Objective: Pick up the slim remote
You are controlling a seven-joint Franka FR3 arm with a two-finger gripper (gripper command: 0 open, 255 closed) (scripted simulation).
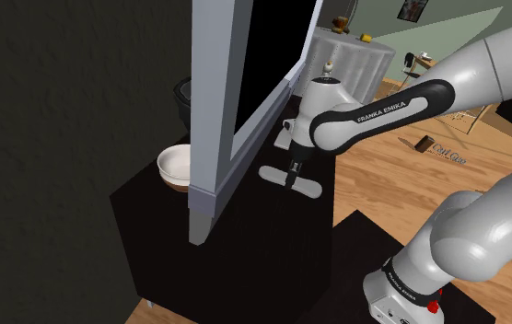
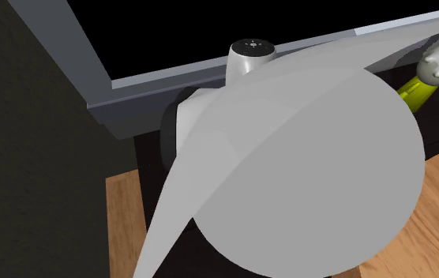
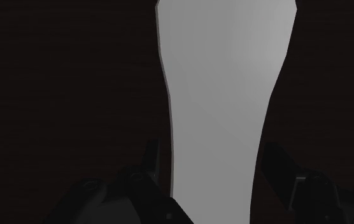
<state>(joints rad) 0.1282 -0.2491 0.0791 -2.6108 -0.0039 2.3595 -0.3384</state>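
Black table (image 1: 245, 248) carries a white bowl (image 1: 173, 164), a pale slim remote (image 1: 271, 173) (lying flat) and an upright grey-framed screen (image 1: 213, 110).

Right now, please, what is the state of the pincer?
Pincer: down over the pale grey remote; whether it is open or gripping cannot be told.

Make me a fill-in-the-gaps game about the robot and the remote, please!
1. The slim remote is drawn pale ___.
2. It lies on a table whose colour is ___.
3. The black gripper reaches down from right ___ the remote.
4. On the table, at the shoulder view's left of the TV, sits a white ___.

Missing words: grey; black; above; bowl.
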